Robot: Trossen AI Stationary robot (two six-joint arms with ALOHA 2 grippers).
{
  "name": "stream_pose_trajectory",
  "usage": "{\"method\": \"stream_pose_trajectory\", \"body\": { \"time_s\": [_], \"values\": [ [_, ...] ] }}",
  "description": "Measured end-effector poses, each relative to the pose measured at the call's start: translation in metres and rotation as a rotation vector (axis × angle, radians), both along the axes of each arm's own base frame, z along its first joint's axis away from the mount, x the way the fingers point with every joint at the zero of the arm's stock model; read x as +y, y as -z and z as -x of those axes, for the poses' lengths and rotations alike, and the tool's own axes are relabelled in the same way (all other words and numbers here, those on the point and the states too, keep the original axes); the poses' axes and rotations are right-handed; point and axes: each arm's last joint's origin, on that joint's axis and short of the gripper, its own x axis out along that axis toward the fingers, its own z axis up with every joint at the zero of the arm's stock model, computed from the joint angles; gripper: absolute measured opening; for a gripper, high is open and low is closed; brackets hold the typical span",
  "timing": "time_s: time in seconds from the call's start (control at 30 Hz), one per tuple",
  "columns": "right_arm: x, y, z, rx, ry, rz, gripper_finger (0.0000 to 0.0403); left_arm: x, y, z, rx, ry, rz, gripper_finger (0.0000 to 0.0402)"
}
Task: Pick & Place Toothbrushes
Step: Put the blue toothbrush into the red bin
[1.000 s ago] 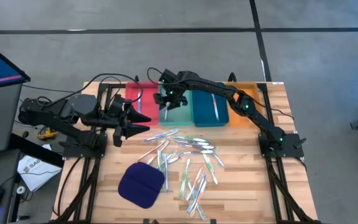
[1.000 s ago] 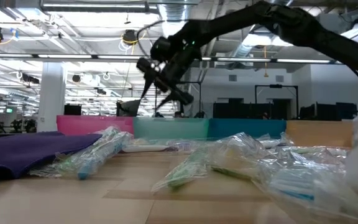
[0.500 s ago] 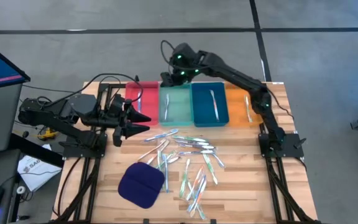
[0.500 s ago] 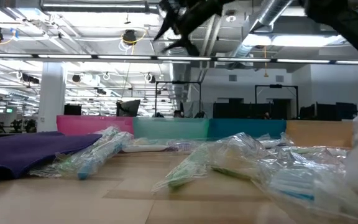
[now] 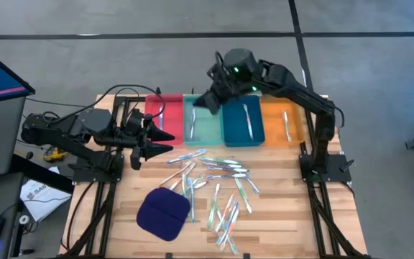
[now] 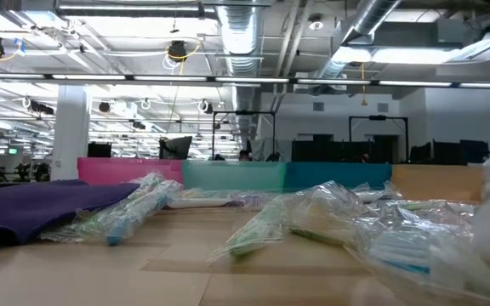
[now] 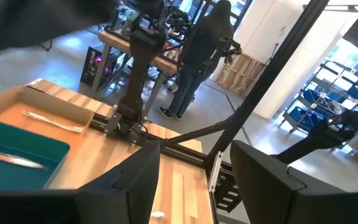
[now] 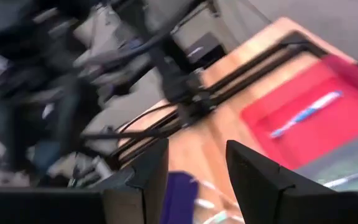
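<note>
Above the teal tray [image 5: 204, 124], your right gripper [image 5: 208, 101] hangs part open and empty, left gripper [image 5: 165, 142] idle, while the toothbrushes [image 5: 218, 183] lie heaped mid-table, where you risk pinching two overlapping wrappers together.

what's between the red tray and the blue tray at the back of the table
The teal tray sits between the red tray and the blue tray, with one toothbrush lying in it. The high view shows this; the right hand hovers over its back edge.
</note>
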Motion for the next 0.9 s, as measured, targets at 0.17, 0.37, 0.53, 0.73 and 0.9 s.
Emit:
{"method": "stream_pose_trajectory", "body": {
  "time_s": [0.17,0.37,0.53,0.73,0.9],
  "values": [
    [0.051,-0.013,0.011,0.0,0.014,0.153,0.0156,0.004,0.001,-0.004,-0.002,-0.024,0.005,0.0191],
    [0.112,-0.018,0.028,0.014,-0.047,0.273,0.0156,0.005,0.006,-0.021,0.011,-0.069,0.0,0.0191],
    [0.137,-0.026,0.058,0.059,-0.051,0.38,0.0156,0.004,0.013,-0.051,-0.026,-0.089,0.019,0.0191],
    [0.158,-0.043,0.105,0.046,-0.07,0.444,0.0156,0.0,0.023,-0.092,-0.13,-0.103,0.116,0.0191],
    [0.177,-0.048,0.138,0.057,-0.111,0.506,0.0156,-0.004,0.029,-0.117,-0.232,-0.096,0.16,0.0191]
  ]
}}
